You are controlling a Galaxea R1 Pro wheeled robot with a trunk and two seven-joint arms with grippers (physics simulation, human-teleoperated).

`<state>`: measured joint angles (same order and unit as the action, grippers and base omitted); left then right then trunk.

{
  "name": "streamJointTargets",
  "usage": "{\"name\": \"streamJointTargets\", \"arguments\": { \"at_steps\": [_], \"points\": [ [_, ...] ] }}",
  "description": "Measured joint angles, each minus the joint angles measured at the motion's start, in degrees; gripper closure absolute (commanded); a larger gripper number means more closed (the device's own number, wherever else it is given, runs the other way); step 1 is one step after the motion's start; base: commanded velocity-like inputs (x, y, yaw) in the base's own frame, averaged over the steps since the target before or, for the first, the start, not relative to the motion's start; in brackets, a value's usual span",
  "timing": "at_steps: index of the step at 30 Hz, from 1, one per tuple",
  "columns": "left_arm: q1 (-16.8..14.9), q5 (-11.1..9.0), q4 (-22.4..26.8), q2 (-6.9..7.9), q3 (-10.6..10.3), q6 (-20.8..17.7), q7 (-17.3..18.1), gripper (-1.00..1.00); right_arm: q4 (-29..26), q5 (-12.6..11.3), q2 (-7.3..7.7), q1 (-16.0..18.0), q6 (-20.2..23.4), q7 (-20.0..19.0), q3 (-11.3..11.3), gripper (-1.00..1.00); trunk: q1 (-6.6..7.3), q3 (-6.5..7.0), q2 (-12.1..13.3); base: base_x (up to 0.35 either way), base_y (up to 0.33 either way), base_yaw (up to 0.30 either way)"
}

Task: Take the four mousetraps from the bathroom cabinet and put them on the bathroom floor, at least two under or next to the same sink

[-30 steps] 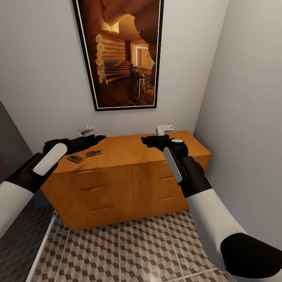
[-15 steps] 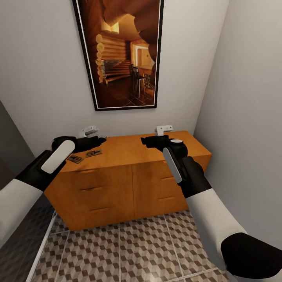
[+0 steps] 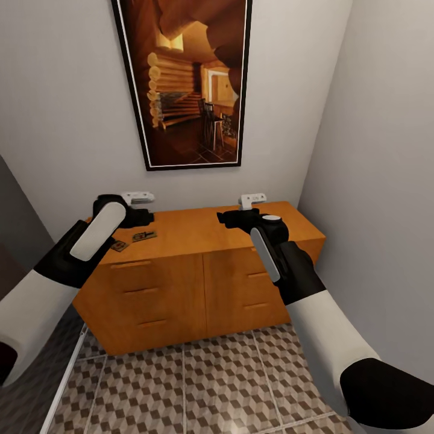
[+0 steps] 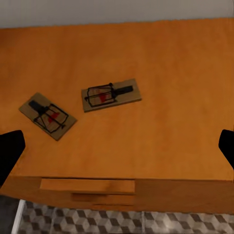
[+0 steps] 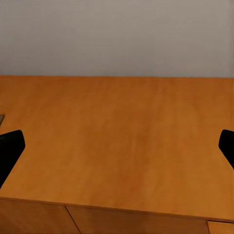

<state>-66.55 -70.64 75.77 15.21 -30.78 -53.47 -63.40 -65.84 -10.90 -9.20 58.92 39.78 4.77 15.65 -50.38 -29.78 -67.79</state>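
The orange-brown cabinet [image 3: 181, 283] stands against the back wall. Two mousetraps lie on the left part of its top: one [image 3: 144, 235] in full sight, the other [image 3: 119, 245] partly behind my left forearm. In the left wrist view both mousetraps [image 4: 111, 95] [image 4: 48, 116] lie flat on the cabinet top [image 4: 170, 63], apart from each other. My left gripper [image 3: 141, 214] [image 4: 117, 146] hovers open above them, touching neither. My right gripper [image 3: 232, 216] [image 5: 117, 146] hangs open over the bare cabinet top [image 5: 122, 126] further right. The bathroom floor [image 3: 211, 386] spreads in front. The sink is out of view.
A large framed picture [image 3: 187, 84] hangs above the cabinet. A grey wall [image 3: 386, 181] stands close on the right, and a dark panel [image 3: 15, 241] on the left. Drawer fronts with bar handles [image 4: 87, 185] face me.
My left arm has risen and moved forward and right over the cabinet's left end, now covering part of one mousetrap. The right arm and the mousetraps have stayed put.
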Motion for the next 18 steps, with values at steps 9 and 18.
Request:
{"name": "streamJointTargets", "arguments": {
  "at_steps": [9,18],
  "points": [
    [-0.07,-0.20,0.25,-0.10,6.47,-2.20,-5.31,-1.00,0.36,-0.03,-0.02,0.00,0.00,-0.02,0.00,-1.00,0.00,0.00,0.00,0.000,0.000,0.000],
    [0.00,-0.11,0.10,-0.51,12.97,-1.99,-5.65,-1.00,0.43,-0.03,-0.11,0.00,0.00,-0.07,0.52,-1.00,0.00,0.00,0.00,0.000,0.000,0.000]
  ]
}}
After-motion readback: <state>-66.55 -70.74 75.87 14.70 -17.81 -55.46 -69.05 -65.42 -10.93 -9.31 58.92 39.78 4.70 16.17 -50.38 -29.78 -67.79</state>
